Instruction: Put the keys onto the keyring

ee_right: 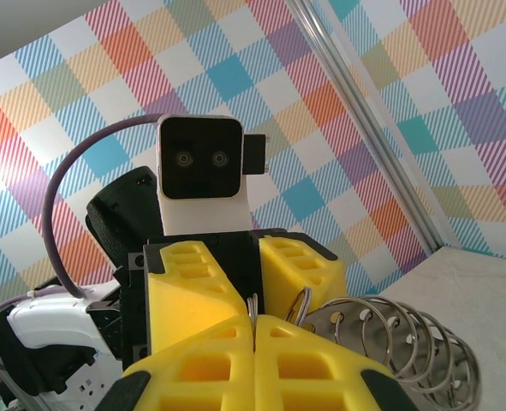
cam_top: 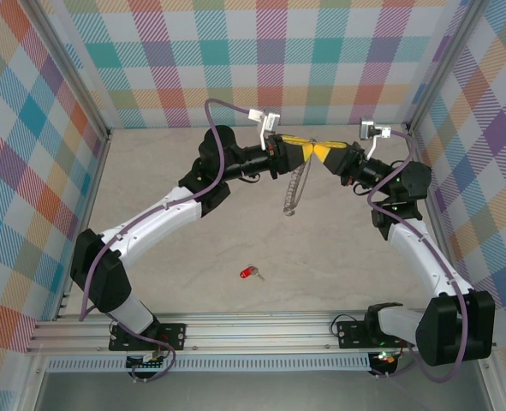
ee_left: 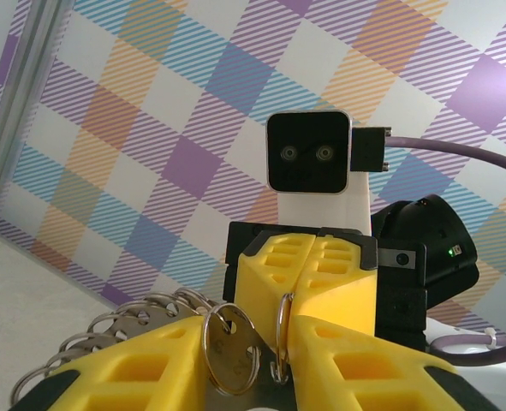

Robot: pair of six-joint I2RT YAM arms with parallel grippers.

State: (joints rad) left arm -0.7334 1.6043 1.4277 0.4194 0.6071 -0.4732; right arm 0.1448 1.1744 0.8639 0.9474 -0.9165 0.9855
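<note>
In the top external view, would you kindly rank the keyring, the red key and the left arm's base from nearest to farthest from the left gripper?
Measured from the left gripper:
1. keyring: dangling at its fingertips, above the middle of the table.
2. red key: lying on the table, towards the near edge.
3. left arm's base: bottom left, on the near rail.

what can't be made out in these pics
- red key, top view: too small to make out blade or hole.
- keyring, top view: upper end hidden between the left gripper and right gripper.
- right wrist view: ring portion inside the right gripper's shut pads, hidden by them.
- left wrist view: left fingers cut off by bottom edge.
</note>
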